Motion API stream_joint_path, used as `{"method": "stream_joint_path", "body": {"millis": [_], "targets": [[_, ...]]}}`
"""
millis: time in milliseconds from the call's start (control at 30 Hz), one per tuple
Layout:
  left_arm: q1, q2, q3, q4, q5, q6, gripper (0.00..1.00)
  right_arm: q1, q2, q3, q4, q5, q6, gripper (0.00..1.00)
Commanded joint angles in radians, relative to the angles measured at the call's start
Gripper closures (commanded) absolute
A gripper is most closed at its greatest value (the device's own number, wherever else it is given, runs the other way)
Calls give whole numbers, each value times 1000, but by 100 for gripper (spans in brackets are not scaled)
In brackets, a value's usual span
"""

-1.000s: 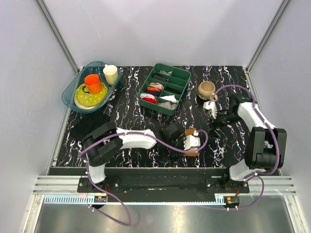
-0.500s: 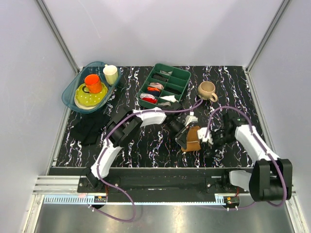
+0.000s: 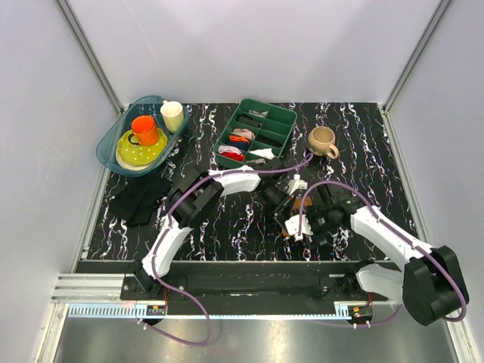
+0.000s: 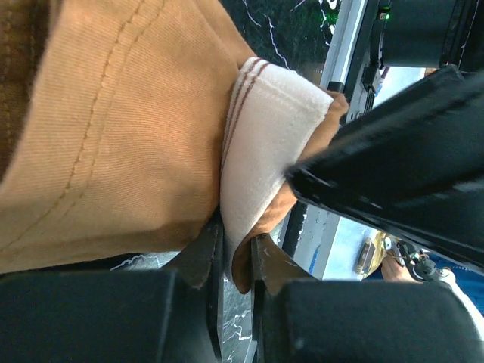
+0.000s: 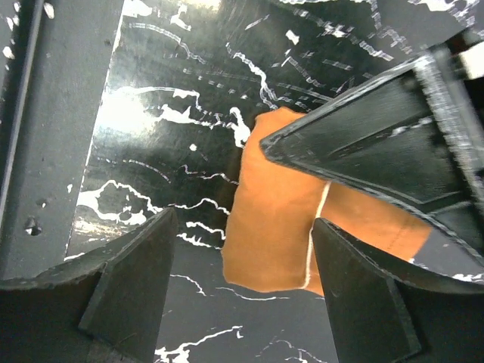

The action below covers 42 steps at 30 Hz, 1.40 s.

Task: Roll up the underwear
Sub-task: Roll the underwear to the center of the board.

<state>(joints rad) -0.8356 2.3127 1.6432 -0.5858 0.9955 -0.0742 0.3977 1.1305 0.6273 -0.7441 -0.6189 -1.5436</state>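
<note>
The underwear (image 4: pixel 113 136) is rust-brown fabric with a cream waistband (image 4: pixel 265 144). It lies bunched on the black marbled table in front of the green tray. In the top view only a sliver of it (image 3: pixel 289 230) shows between the two grippers. My left gripper (image 4: pixel 236 253) is shut on a fold of waistband and brown fabric, and it shows in the top view (image 3: pixel 280 206). My right gripper (image 5: pixel 243 221) is open, with its fingers on either side of the folded brown end (image 5: pixel 272 227), just above the table. It sits right next to the left gripper (image 3: pixel 299 224).
A green divided tray (image 3: pixel 287 125) with small fabric rolls stands behind the grippers. A tan mug (image 3: pixel 321 140) is at the back right. A teal basin (image 3: pixel 106 147) with an orange cup, a yellow plate and a cream cup is at the back left. A black cloth (image 3: pixel 136 200) lies at the left.
My right gripper has moved left and closed in over the underwear, now covering most of it from above. The left arm earlier swung back with the underwear and has since held still.
</note>
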Motion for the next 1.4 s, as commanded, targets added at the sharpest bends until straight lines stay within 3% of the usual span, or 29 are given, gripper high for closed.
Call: {"method": "stream_joint_path", "body": {"millis": [0,233,300,400,467,533,633,733,900,1000,1133,1167,1200,1267,1367], "targets": [[-7,36,-2,-20,-109,-38,87,24,26,-55,81,110,34,22],[12,-68,-127,243,-167,-185,69,24,43,-161,155,254,63,39],[21,-148,-183,323,-193,-240,60,24,60,-147,155,275,118,50],[42,-286,-311,476,-288,-297,46,24,72,-138,144,272,148,60],[56,-384,-414,581,-383,-347,34,23,72,-127,129,248,160,62],[72,-424,-485,659,-447,-372,29,23,75,-121,111,229,158,64],[76,-421,-481,650,-472,-381,25,23,75,-118,95,203,155,65],[72,-345,-445,661,-457,-406,1,23,75,-118,81,188,143,65],[49,-273,-384,666,-472,-423,2,23,55,-124,74,185,135,65],[24,-234,-344,618,-509,-398,11,23,52,-124,72,180,137,66],[13,-174,-322,597,-526,-394,42,23,48,-118,72,174,146,66],[12,-170,-322,595,-525,-392,56,23,46,-117,72,174,154,66],[12,-165,-329,587,-532,-392,63,24,43,-115,71,173,160,67],[12,-171,-348,589,-546,-389,74,23,38,-112,63,166,175,67],[18,-214,-425,635,-574,-406,80,21,60,-89,28,151,180,67]]}}
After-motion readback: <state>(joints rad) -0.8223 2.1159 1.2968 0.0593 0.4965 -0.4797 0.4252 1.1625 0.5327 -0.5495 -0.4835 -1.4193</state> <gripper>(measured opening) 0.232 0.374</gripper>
